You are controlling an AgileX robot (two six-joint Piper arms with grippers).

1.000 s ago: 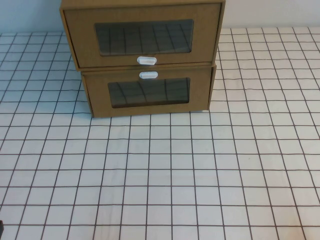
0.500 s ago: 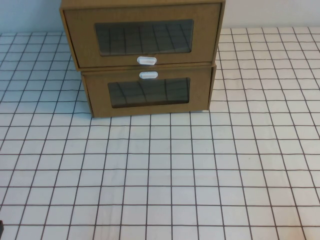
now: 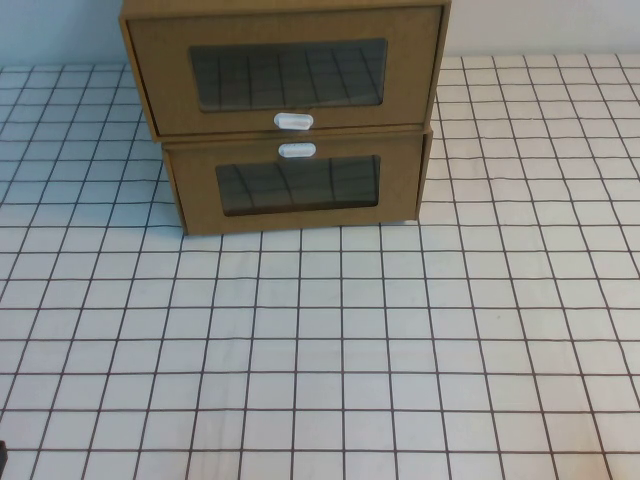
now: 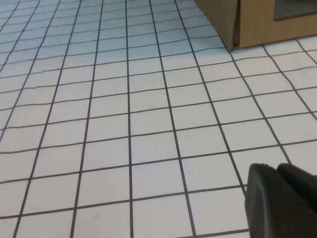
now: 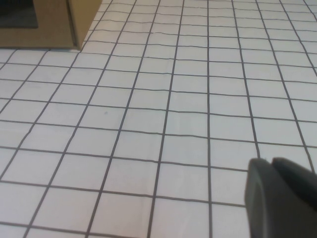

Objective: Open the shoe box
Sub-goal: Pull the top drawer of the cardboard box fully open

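Two brown cardboard shoe boxes stand stacked at the far side of the table, both closed. The upper box (image 3: 285,70) and the lower box (image 3: 297,185) each have a dark window in front. A white handle (image 3: 293,121) sits under the upper window, and a second white handle (image 3: 297,150) sits above the lower one. My left gripper (image 4: 276,167) hovers low over the cloth, shut and empty, far from the box corner (image 4: 223,20). Near the table's front on the other side, my right gripper (image 5: 271,161) is also shut on nothing, with the box (image 5: 49,25) well ahead of it.
A white tablecloth with a dark grid (image 3: 340,340) covers the whole table. A pale wall rises behind the boxes. A small dark part (image 3: 3,455) shows at the front left edge of the high view.
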